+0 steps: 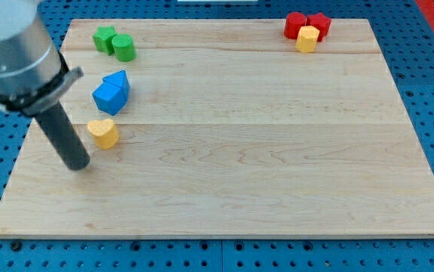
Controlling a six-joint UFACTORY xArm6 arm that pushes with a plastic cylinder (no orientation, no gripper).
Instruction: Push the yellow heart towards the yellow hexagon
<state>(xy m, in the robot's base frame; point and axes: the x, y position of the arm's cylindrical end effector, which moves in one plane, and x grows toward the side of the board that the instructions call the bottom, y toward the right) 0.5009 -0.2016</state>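
Note:
The yellow heart (pixel 104 133) lies on the wooden board at the view's left. The yellow hexagon (pixel 306 38) sits at the view's top right, touching two red blocks. My tip (pixel 78 165) rests on the board just left of and below the yellow heart, a small gap apart from it. The dark rod rises up and to the left into the grey arm body at the view's top left.
Two blue blocks (pixel 112 92) sit close together just above the heart. A green star-like block (pixel 104 38) and a green cylinder (pixel 123 47) lie at the top left. A red cylinder (pixel 294 25) and another red block (pixel 319 23) sit beside the hexagon. The board (pixel 239 166) lies on a blue pegboard.

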